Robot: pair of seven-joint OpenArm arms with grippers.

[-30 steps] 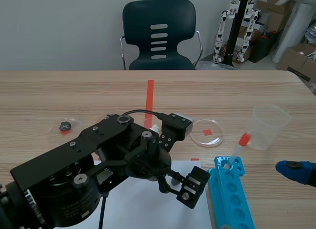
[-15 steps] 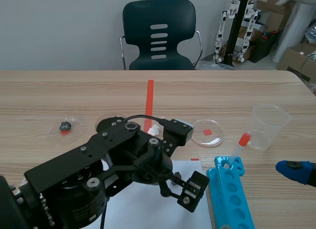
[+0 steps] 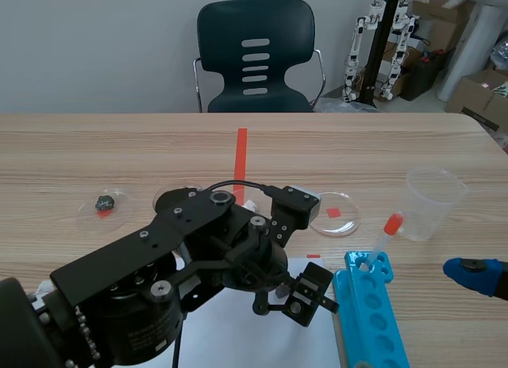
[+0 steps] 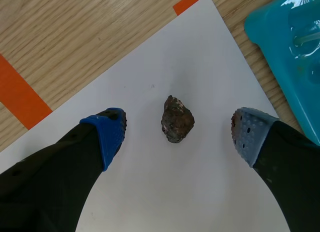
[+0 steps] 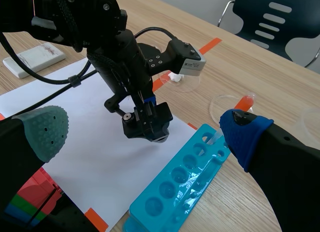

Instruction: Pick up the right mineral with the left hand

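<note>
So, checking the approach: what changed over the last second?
The left gripper and its arm edged slightly rightward over the paper. It is open with the mineral between its fingers, and nothing is gripped. The right gripper, rack and cup stayed put.

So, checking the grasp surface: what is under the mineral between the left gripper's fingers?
The mineral lies on a white paper sheet; what the sheet covers cannot be seen.
</note>
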